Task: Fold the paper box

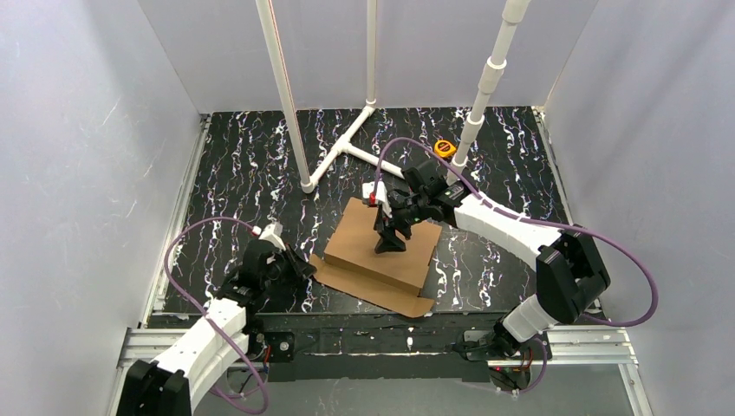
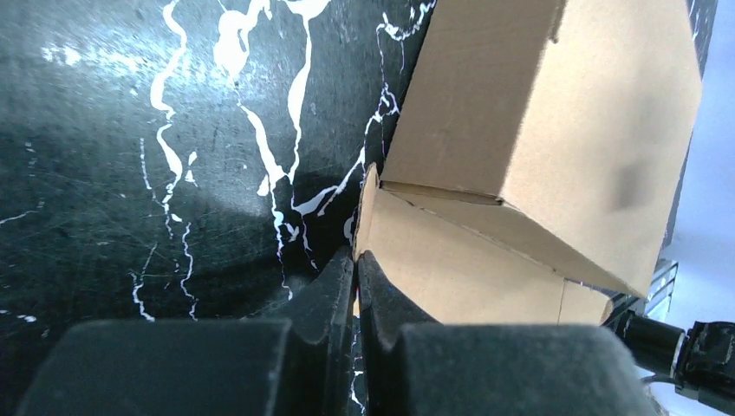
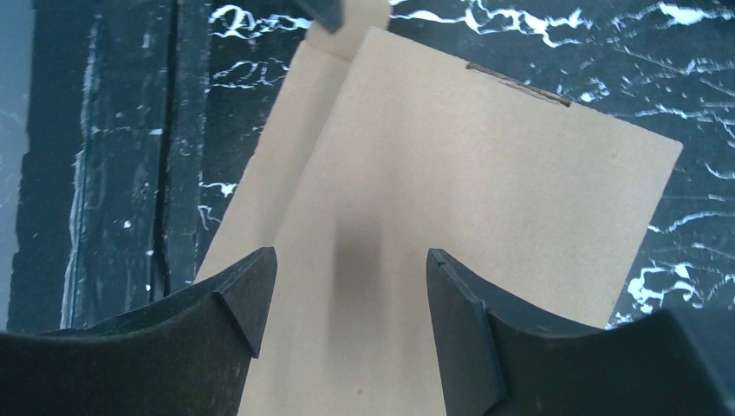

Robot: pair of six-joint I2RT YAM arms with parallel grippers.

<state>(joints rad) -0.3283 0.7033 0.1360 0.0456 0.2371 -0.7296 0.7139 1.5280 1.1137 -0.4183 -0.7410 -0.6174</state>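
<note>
A brown cardboard paper box (image 1: pixel 351 244) is seen lying on a black, white-veined bench (image 1: pixel 243 173), closed into a shallow rectangular shape. One flat flap (image 1: pixel 373 290) is spread on the bench along the box's near edge.

The right hand (image 1: pixel 390 241) is held point-down over the middle of the box's top. In the right wrist view its two fingers are set well apart (image 3: pixel 347 286), with plain cardboard (image 3: pixel 485 217) showing between them. Contact with the top cannot be confirmed.

The left hand (image 1: pixel 299 267) is placed low on the bench at the box's near left corner. In the left wrist view its fingers are pressed together (image 2: pixel 355 260), with the tips right at the corner of the flap below the box's side wall (image 2: pixel 537 130). Whether the flap's edge is pinched between them cannot be told.

A white pipe frame (image 1: pixel 347 147) is stood just beyond the box's far edge. A small round yellow object (image 1: pixel 445 147) is seen beyond the box's far right corner, beside one pipe.
</note>
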